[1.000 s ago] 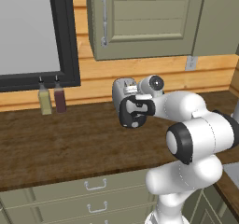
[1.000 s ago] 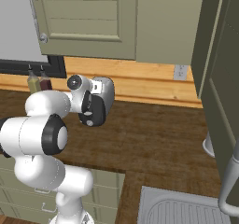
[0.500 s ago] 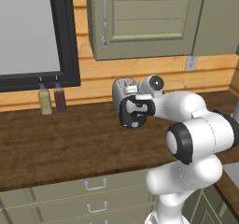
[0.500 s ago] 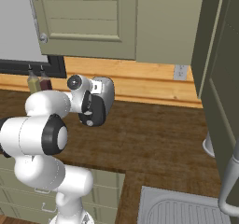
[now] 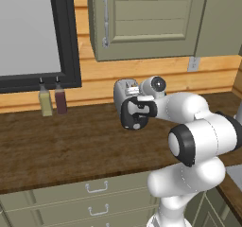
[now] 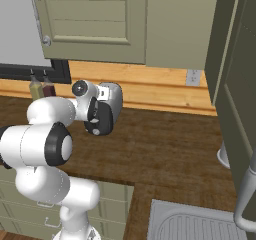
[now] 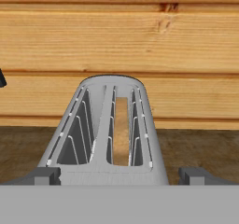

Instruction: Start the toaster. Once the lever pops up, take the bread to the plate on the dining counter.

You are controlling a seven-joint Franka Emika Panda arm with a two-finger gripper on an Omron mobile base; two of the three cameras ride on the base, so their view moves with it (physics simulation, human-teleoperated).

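The toaster (image 7: 105,139) stands on the dark wood worktop (image 5: 71,141), close to its rear edge and just in front of the wooden wall boards (image 7: 116,41); in the left base view the toaster (image 5: 124,90) shows as a grey rounded body partly covered by the robot's hand, and in the right base view (image 6: 113,100) it sits behind the dark hand as well. Seen from the hand, its two long slots run away towards the wall; the right-hand slot holds the bread (image 7: 122,129), a tan slice standing on edge down inside the slot; the left-hand slot shows only its wire guides. The gripper (image 7: 119,175) hangs at the near end of the toaster with its two dark fingertips (image 7: 42,175) spread wide, one at each side of the toaster's body and holding nothing; whether they touch the casing cannot be told. At the rear edge of the worktop towards its left end, under the black window frame (image 5: 64,37), stand two small bottles (image 5: 52,100), one yellowish and one dark red, well apart from the toaster; a grey-green wall cupboard (image 5: 146,18) hangs above. In the right base view a metal sink (image 6: 190,224) lies at the near right of the worktop.
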